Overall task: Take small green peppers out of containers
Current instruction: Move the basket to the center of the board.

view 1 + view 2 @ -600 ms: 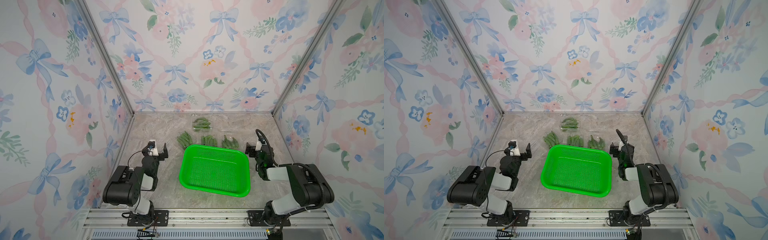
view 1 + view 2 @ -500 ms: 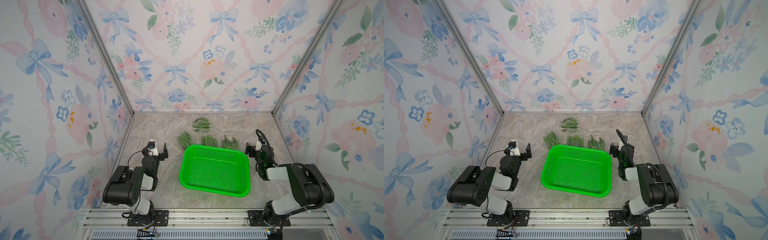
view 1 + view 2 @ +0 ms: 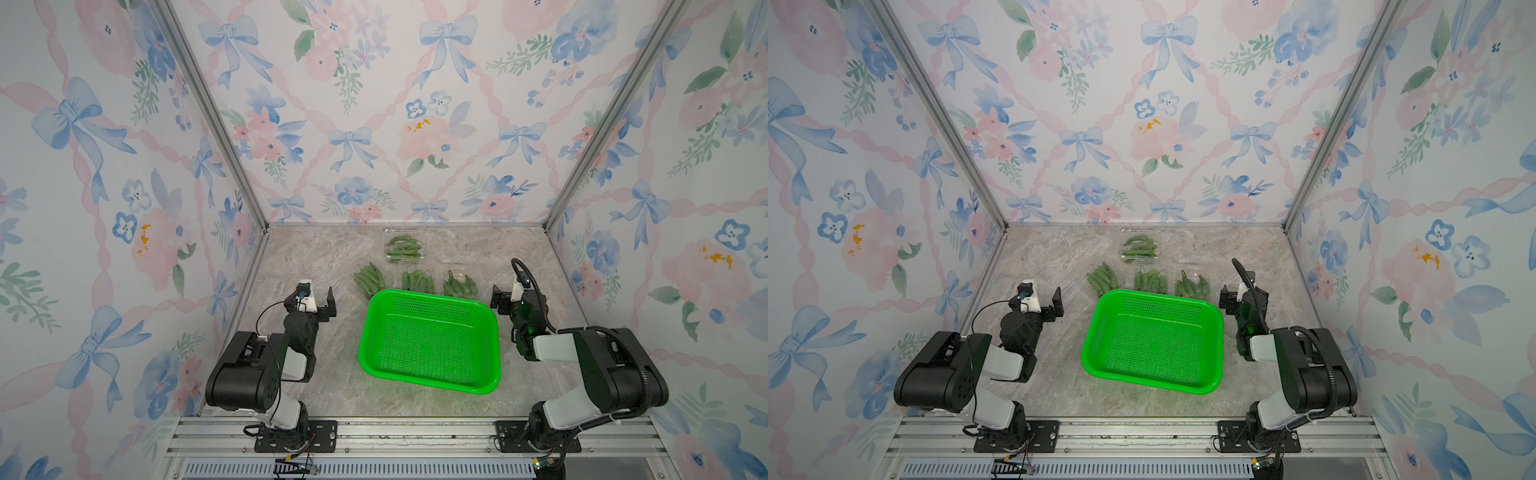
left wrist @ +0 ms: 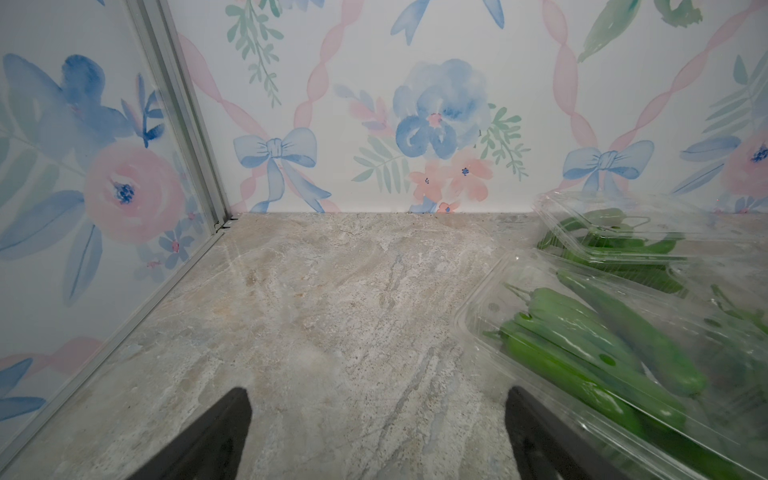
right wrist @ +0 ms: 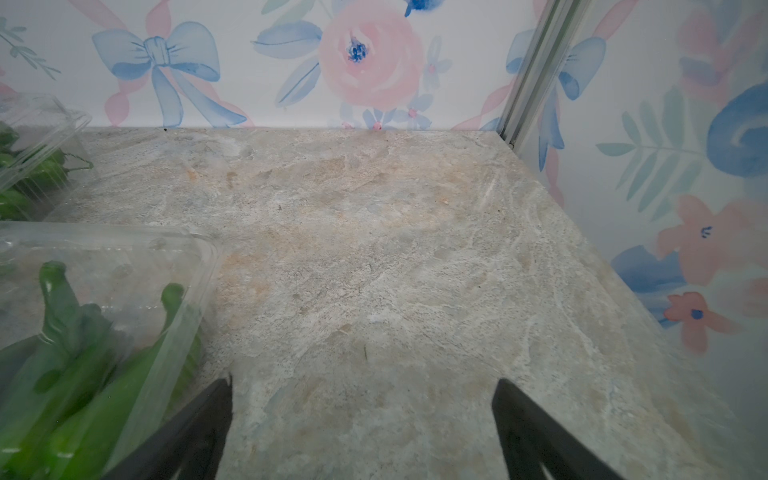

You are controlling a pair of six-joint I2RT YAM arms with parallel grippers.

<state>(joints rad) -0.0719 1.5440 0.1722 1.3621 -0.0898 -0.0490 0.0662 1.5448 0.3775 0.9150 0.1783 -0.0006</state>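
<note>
both arms folded low by the near rail. left hand (image 4: 376, 390): fingers spread wide, holding nothing, over bare marbled grey worktop (image 3: 316, 257), just beside a clear thin plastic container (image 4: 482, 303). right hand (image 5: 363, 380): likewise spread wide, holding nothing, over bare worktop. between the two hands sits a large bright green perforated plastic basket (image 3: 370, 328). just behind its far rim stands a row of three such containers, each with small slender green peppers (image 3: 417, 281) lying inside. farther back, near the floral wallpaper wall (image 3: 374, 124), a fourth clear container (image 3: 420, 254), peppers inside too.
</note>
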